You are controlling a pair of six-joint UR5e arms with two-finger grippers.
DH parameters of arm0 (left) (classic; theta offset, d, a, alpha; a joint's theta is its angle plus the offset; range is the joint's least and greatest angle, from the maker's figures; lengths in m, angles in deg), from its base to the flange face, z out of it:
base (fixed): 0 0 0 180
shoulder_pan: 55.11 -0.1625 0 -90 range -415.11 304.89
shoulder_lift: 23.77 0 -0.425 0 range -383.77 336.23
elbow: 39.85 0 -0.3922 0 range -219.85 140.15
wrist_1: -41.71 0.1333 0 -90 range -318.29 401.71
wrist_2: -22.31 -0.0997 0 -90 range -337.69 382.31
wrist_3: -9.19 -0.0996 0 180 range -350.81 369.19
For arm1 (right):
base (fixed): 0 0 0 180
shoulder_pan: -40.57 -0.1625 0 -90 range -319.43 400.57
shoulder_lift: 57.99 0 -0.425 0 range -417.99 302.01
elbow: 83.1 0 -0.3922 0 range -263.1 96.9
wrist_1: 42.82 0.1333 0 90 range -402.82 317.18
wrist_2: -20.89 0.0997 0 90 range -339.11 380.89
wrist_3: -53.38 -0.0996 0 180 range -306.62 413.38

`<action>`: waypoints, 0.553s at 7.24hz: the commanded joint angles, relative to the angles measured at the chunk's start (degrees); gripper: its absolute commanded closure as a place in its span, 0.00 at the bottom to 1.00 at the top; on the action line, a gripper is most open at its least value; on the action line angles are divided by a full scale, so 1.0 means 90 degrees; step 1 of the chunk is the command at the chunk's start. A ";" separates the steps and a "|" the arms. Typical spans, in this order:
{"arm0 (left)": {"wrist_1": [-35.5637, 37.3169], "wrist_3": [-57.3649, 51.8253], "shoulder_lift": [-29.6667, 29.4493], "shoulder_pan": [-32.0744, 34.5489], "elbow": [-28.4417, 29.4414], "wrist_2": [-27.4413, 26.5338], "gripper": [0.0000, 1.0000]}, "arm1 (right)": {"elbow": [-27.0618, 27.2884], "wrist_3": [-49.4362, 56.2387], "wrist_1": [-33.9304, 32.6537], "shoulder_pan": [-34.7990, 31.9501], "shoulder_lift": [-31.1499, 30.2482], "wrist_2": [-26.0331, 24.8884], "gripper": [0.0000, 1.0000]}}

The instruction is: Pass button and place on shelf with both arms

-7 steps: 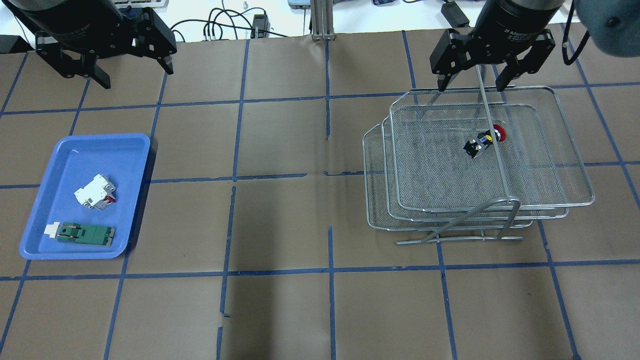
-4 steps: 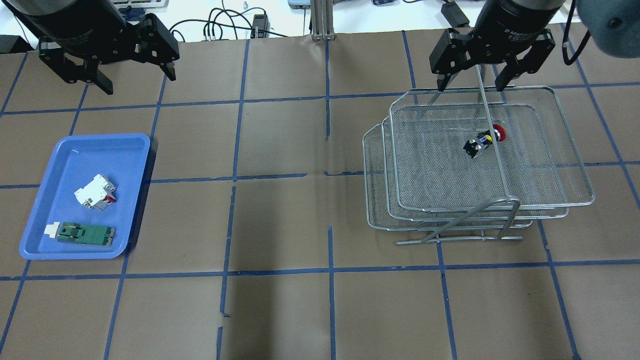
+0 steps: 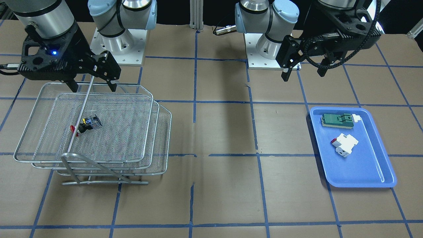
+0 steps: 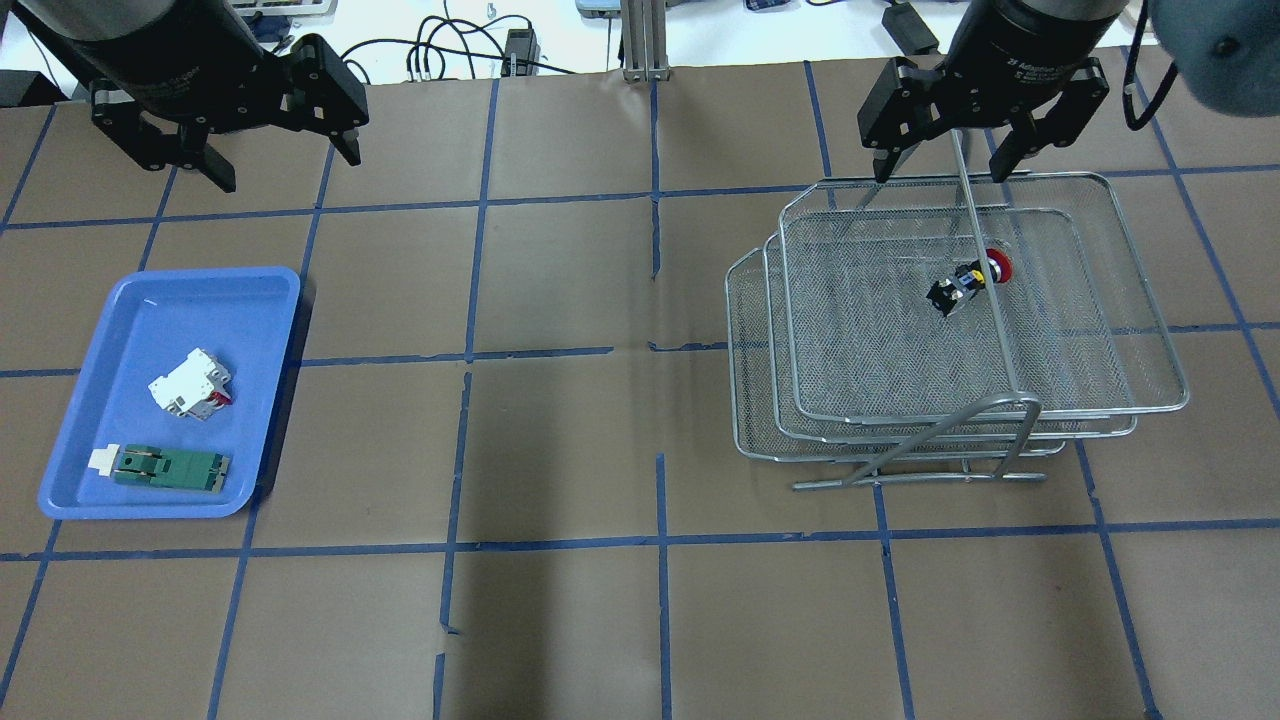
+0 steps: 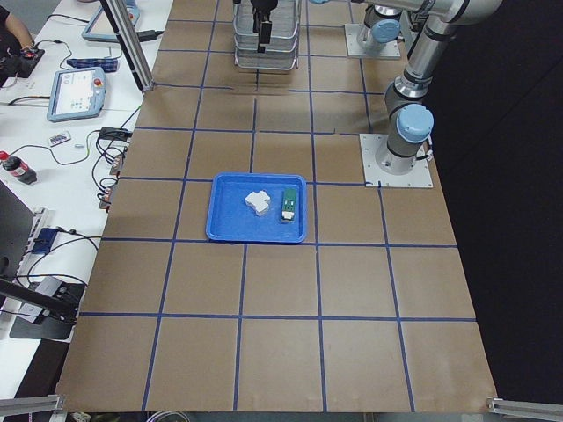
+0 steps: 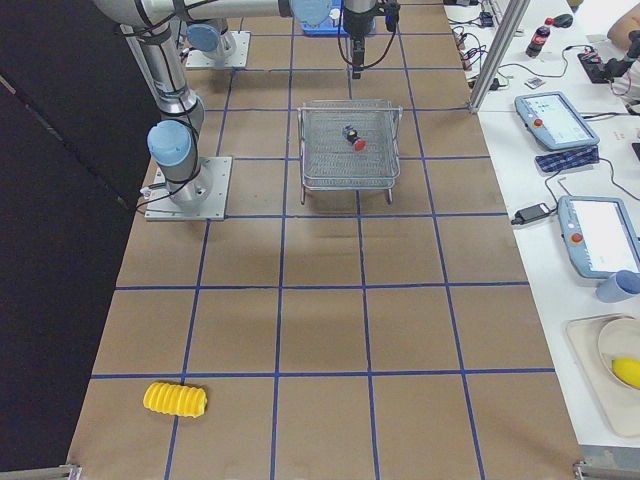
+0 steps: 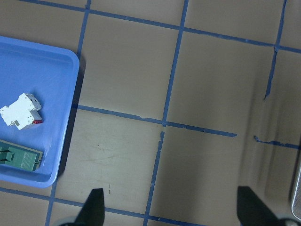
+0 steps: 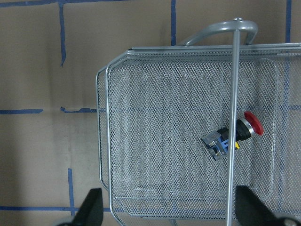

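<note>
The button (image 4: 966,281), black with a red cap, lies on its side in the top tier of the wire-mesh shelf (image 4: 1150,300); it also shows in the front view (image 3: 86,124) and in the right wrist view (image 8: 233,137). My right gripper (image 4: 938,168) is open and empty, raised above the shelf's back edge, apart from the button. My left gripper (image 4: 285,171) is open and empty, high above the table behind the blue tray; it also shows in the front view (image 3: 302,74). The shelf's chrome frame (image 3: 82,99) crosses over the button.
A blue plastic tray (image 4: 262,300) at the left holds a white block with a red tab (image 4: 190,384) and a green flat part (image 4: 170,467). A yellow ribbed object (image 6: 175,398) lies far off on the table's right end. Cables lie beyond the table's far edge.
My left gripper has shifted slightly to the right and forward. The right gripper, the button and the shelf have not moved.
</note>
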 commanded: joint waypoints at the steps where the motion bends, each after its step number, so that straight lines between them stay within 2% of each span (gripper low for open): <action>1: -0.0006 -0.0049 0.0045 0.0014 -0.0078 0.0041 0.00 | 0.0000 -0.0011 -0.0017 -0.0010 -0.0003 0.0000 0.00; 4: -0.0152 -0.0048 0.0064 -0.0014 -0.0058 0.0022 0.00 | 0.0000 -0.0011 0.0021 -0.0010 -0.0003 -0.0049 0.00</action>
